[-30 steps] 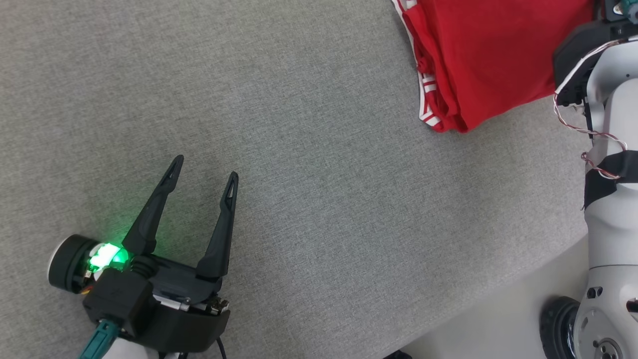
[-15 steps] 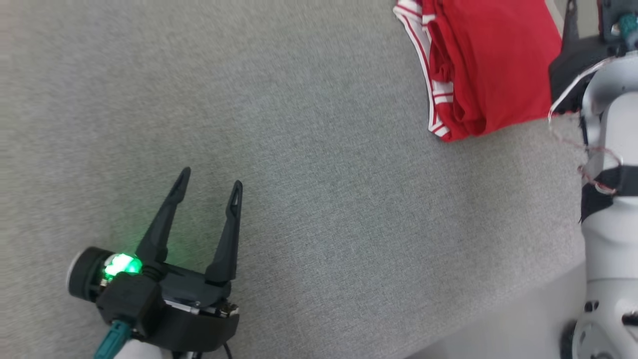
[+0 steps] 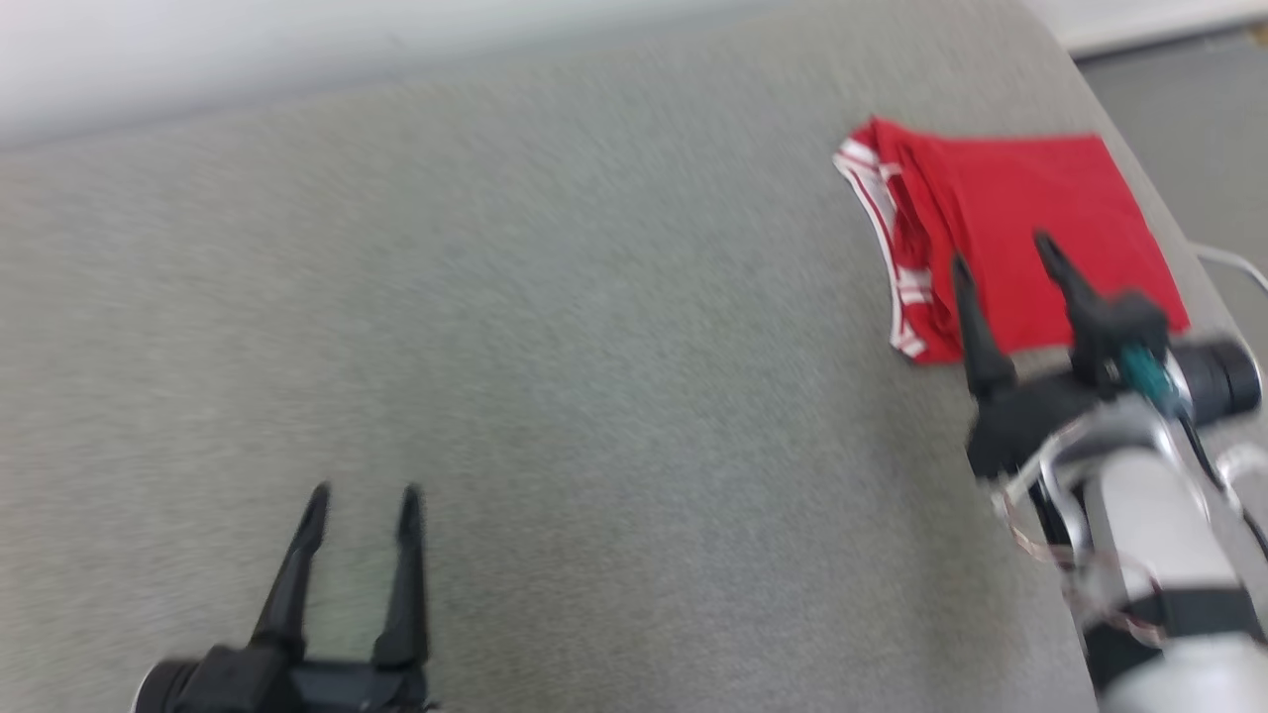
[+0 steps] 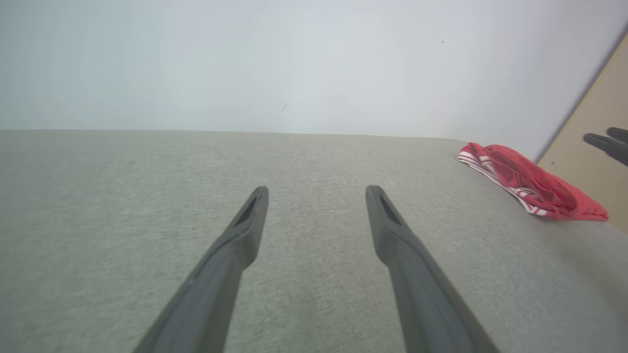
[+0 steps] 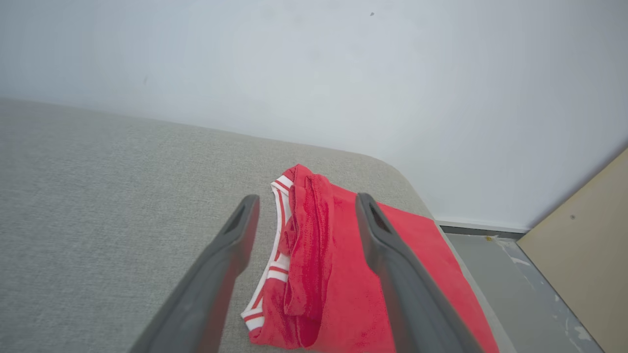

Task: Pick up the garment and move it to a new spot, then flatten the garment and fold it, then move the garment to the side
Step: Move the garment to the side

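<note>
- Grey woven surface (image 3: 594,347) carries the folded red cloth garment with white-striped trim (image 3: 1030,188) at its far right corner, close to the edge.
- Right tool (image 3: 1001,250) hovers by the garment's near side, spread wide, holding nothing.
- Left tool (image 3: 365,492) sits well apart, also spread and empty.
- Risk: a stray finger could snag the fold or push the garment over that edge.
</note>
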Available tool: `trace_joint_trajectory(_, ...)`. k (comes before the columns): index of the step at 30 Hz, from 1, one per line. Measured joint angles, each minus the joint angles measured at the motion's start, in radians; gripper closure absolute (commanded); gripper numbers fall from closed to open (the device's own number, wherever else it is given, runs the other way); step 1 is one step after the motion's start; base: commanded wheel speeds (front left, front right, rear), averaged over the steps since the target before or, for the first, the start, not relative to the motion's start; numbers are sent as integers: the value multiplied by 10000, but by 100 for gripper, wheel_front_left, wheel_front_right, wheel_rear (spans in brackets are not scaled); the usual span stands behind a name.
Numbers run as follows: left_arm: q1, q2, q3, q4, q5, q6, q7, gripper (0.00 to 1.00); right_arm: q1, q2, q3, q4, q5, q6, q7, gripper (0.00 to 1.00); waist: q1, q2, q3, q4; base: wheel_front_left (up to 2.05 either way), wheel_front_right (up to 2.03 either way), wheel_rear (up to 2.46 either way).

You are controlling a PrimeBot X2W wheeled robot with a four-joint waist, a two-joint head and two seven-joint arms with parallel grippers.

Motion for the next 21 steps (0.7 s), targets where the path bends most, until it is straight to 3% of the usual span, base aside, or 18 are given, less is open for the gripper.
trace_joint_trajectory(4,561,-169,472,215,-40,-48,0,0,1598,-35,-232,-922,727,0,-109,0,0,0,-696,454,0,0,0)
trace_joint_trajectory(11,1297,-360,1197,527,-196,-92,-2,0,4053,1095,-614,-2100,1106,0,-408,0,-1,-1,-1809,1280,0,0,0)
trace_joint_trajectory(21,1591,-410,2136,918,-121,-119,-2,0,5642,1931,-708,-2830,1254,0,-972,0,0,0,-2880,2218,0,0,0)
